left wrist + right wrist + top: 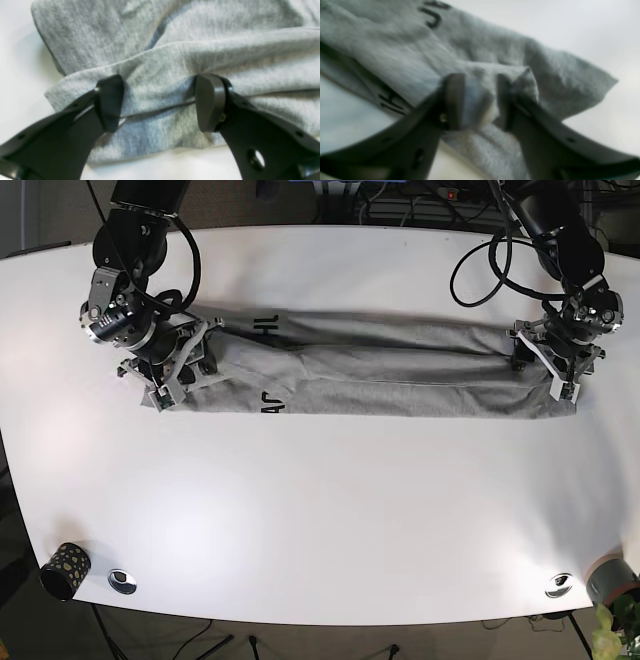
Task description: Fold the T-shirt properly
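The grey T-shirt [380, 370] lies as a long narrow band across the far half of the white table [320, 510], with black lettering near its left end. My left gripper [160, 103] is at the band's right end [556, 370], open, its fingers pressed down on either side of a stacked fold and hem. At the left end [172, 375], my right gripper [479, 101] is opening around a bunched fold of T-shirt [480, 75] that fills the gap between its fingers. That view is blurred.
A dark patterned cup [62, 568] and a metal disc [122, 581] sit at the near left corner. Another disc [559, 585] and a grey cup [612, 578] sit at the near right. Cables [480, 270] hang over the far right.
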Available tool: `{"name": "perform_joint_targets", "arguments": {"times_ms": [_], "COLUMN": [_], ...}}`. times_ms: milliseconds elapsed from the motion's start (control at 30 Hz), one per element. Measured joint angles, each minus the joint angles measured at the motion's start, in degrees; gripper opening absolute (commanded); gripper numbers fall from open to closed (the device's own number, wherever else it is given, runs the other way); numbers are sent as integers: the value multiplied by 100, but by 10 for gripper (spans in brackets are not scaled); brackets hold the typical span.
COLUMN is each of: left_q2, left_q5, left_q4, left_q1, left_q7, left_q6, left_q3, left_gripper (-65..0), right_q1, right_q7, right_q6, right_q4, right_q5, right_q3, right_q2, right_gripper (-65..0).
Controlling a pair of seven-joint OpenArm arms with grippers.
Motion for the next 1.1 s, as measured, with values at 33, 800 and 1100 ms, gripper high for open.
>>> {"name": "perform_joint_targets", "arguments": {"times_ms": [33, 800, 1100], "left_q2": [0, 136, 85], "left_q5": [0, -787, -1255], "left_q4": [0, 1099, 1222], "left_q1": [2, 2, -243], "left_q7": [0, 911, 1716], "left_q6": [0, -9, 13], "left_q3": [2, -402, -1202], "left_gripper": [-242, -235, -71], "right_q1": [-13, -444, -361], "right_q7": [-15, 94, 474], "right_q6": [9, -39, -35], "right_q4": [-2, -426, -706], "right_q5": [-9, 586, 643], "right_q3": [96, -1005, -1014], "right_q2": [-13, 4, 52], "right_gripper": [-198, -171, -171]}}
